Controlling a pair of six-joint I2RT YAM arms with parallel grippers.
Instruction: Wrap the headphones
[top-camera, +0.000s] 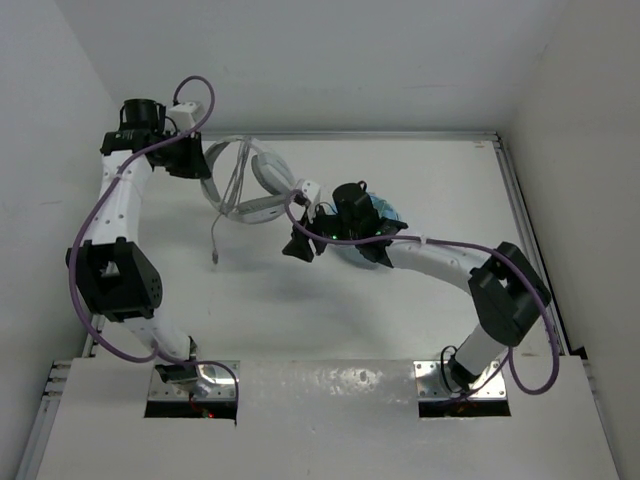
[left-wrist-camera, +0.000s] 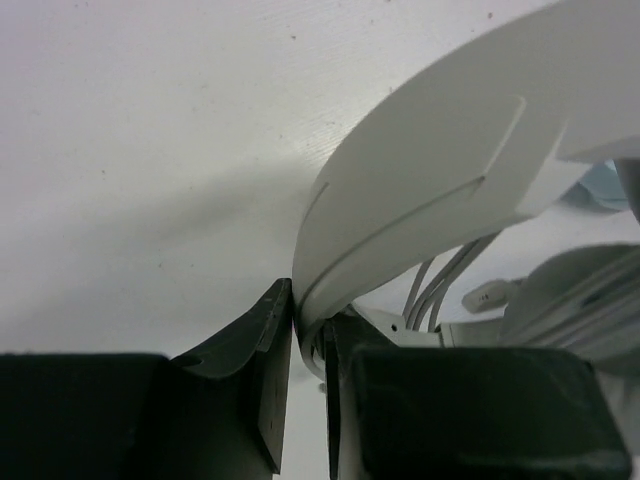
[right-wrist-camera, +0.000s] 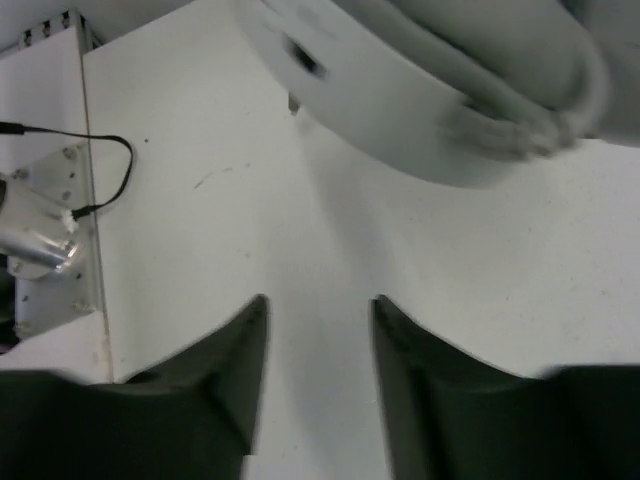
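Observation:
The white and light-grey headphones (top-camera: 245, 180) hang in the air over the back left of the table, with their headband (left-wrist-camera: 440, 160) arching up. My left gripper (top-camera: 203, 168) is shut on the headband's left end, which shows pinched between the jaws in the left wrist view (left-wrist-camera: 310, 320). Loops of thin grey cable (left-wrist-camera: 440, 285) run inside the band. A loose cable end (top-camera: 215, 250) trails down toward the table's front. My right gripper (top-camera: 298, 247) is open and empty, just in front of the right ear cup (top-camera: 300, 195). The cup (right-wrist-camera: 400, 110) shows blurred above the open gripper (right-wrist-camera: 318, 310).
Light blue headphones (top-camera: 387, 213) lie mostly hidden under my right wrist. The table's raised rail (top-camera: 520, 200) runs along the right side. The left arm's metal base plate (right-wrist-camera: 40, 230) and a black wire show at the left of the right wrist view.

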